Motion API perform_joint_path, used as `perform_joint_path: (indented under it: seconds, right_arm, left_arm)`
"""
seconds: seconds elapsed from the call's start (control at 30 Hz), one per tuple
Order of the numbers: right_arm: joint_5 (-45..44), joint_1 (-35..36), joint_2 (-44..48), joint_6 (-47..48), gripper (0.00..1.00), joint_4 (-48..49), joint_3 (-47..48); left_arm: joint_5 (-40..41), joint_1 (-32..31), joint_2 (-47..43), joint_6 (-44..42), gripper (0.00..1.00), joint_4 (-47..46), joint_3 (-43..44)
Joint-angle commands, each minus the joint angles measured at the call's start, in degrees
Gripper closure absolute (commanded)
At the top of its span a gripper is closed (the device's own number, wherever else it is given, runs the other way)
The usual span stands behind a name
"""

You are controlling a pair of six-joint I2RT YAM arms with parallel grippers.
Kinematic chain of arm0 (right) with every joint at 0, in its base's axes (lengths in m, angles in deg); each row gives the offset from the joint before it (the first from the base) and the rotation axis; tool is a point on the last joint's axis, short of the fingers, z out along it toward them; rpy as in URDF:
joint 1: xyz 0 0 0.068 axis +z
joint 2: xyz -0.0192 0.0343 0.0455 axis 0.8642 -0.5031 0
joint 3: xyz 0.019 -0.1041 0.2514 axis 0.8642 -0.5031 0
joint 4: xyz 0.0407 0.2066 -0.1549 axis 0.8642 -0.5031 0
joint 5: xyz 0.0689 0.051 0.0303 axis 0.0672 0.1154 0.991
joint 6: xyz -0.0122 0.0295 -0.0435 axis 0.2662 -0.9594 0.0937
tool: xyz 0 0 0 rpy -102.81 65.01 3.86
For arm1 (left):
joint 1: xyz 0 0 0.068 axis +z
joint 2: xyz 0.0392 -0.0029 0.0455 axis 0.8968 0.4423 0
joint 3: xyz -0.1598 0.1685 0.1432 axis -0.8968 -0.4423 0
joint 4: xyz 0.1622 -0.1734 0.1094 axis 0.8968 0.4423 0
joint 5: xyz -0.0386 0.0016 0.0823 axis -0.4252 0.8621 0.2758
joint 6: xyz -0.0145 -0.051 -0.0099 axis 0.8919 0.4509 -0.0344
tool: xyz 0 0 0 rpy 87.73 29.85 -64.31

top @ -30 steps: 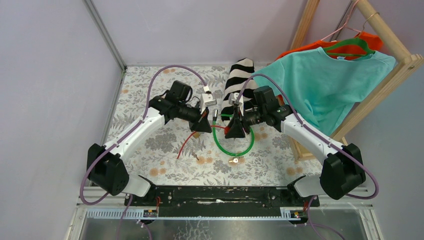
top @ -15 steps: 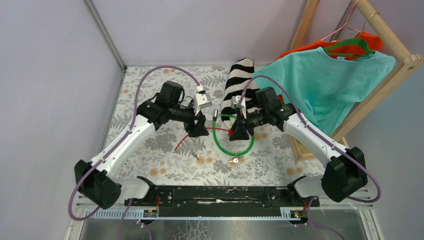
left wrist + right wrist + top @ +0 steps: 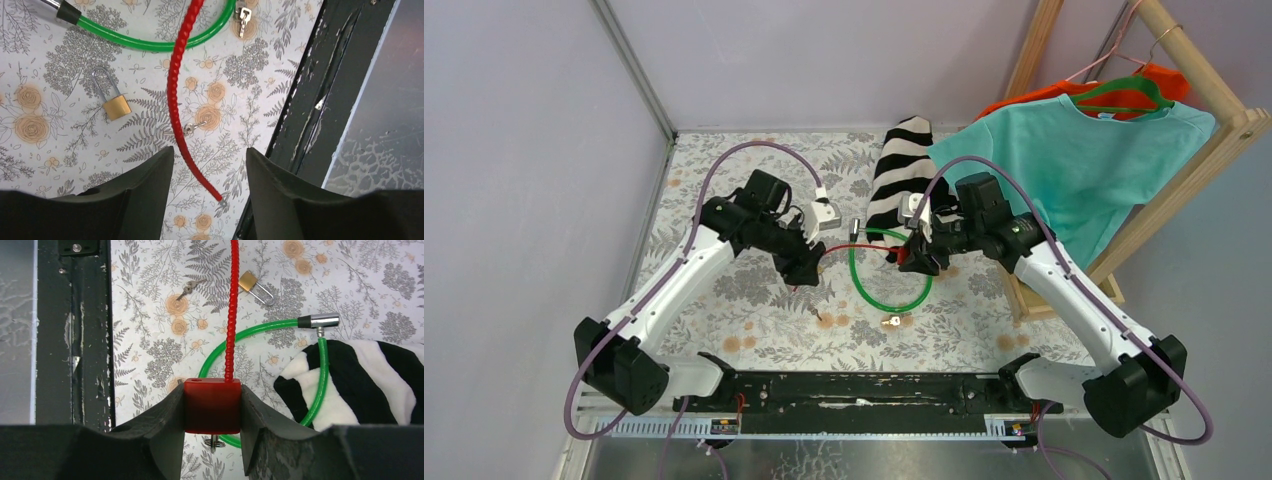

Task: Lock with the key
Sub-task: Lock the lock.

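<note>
Right wrist — end effector [image 3: 212, 404] grips red lock [image 3: 212, 416].

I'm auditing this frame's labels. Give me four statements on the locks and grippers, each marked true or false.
1. The right gripper is shut on the red lock body. True.
2. The left gripper holds the brass padlock. False: it is open; the padlock lies on the table.
3. The green cable crosses the striped cloth. True.
4. Both ends of the red cable sit in the lock body. False: one end is free.
</note>
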Motion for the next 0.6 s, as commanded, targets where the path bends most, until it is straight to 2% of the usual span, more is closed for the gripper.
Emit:
perform_joint_path:
  seconds: [0.0, 0.43, 0.5, 0.57]
  right_arm:
    - [-2.15, -0.19, 2.57, 2.54, 1.0, -0.29, 1.65]
    - [-0.32, -0.25, 2.97, 1.02, 1.0, 1.87, -1.28]
    - [-0.66, -0.25, 2.79, 0.41, 1.0, 3.03, -1.6]
    - [-1.36, -0.26, 2.21, 0.0, 1.0, 4.3, -1.63]
  left_arm:
    - [-0.36, 0.84, -0.22, -1.38, 0.42, 3.85, -0.51]
    - [-7.06, 1.85, 3.64, 0.82, 0.75, 1.36, -0.2]
    - [-8.0, 1.82, 3.93, 3.49, 0.84, -0.8, -0.2]
    - [-8.85, 1.87, 4.3, 7.24, 0.98, -3.69, 0.24]
